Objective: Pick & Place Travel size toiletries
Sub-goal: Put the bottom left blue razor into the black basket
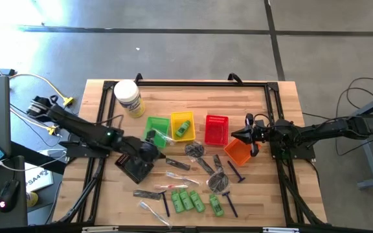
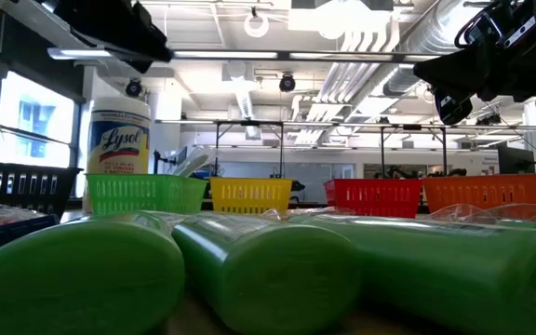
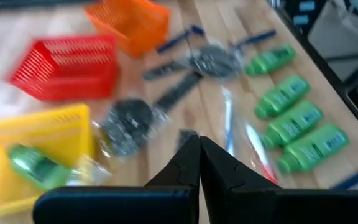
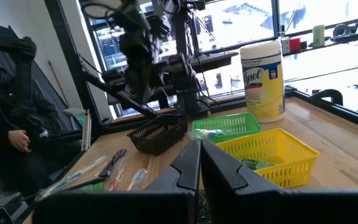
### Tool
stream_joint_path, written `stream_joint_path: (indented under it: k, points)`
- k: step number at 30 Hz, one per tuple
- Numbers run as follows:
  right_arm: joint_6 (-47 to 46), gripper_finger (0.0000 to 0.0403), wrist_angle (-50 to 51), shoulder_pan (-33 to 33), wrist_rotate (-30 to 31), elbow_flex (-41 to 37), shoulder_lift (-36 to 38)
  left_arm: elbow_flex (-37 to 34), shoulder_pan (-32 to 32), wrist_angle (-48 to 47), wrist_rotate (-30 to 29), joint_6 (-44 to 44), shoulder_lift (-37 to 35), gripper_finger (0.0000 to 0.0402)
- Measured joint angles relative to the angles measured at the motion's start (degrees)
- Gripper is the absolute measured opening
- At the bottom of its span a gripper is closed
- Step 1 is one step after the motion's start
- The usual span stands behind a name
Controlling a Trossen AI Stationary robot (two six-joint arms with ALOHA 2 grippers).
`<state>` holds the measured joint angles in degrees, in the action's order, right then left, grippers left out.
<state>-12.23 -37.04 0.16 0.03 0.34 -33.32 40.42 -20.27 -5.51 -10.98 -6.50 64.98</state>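
Setting: wooden worktop (image 1: 271, 194) in a workshop, seen from above, with a row of small baskets across its middle.
Left hand (image 1: 149, 153): fingers pressed shut, holding nothing, hovering just in front of the green basket (image 1: 155, 125), above a black basket (image 1: 136, 169).
Right hand (image 1: 246, 134): fingers shut, empty, poised over the orange basket (image 1: 238, 153), beside the red basket (image 1: 216, 129).
Yellow basket (image 1: 182, 125): between green and red; one green bottle (image 1: 184, 129) already lies inside, likely a finished placement.
Travel size toiletries (image 1: 188, 200): green bottles, dark razors, wrapped sticks and round dark pieces scattered in front of the yellow basket, apparently awaiting sorting.
White jar (image 1: 127, 97): behind the green basket, out of the way.
Person (image 4: 5, 118): seated beyond the worktop, seen from the right wrist.
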Motion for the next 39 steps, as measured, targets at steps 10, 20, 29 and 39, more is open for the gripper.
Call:
stream_joint_path:
  k: [10, 20, 29, 39]
  points:
    - [-0.07, 0.0007, -0.28, 0.00, 0.02, -0.02, 0.00, 7.91, -3.55, -3.65, 8.49, 3.47, 12.34, 0.0069]
    - [-1.71, 0.0007, -0.41, 0.00, -0.14, 0.00, -0.02, 14.19, -11.71, -5.55, 9.51, 7.78, 21.03, 0.0150]
    - [-1.33, 0.0007, -2.12, 1.07, 0.03, 0.00, -0.01, 16.07, -14.71, -7.47, 7.07, 11.73, 27.26, 0.0203]
    - [-0.04, 0.0007, -4.17, 0.85, 0.07, 0.00, 0.00, 16.16, -16.87, -2.40, 6.78, 20.15, 33.74, 0.0210]
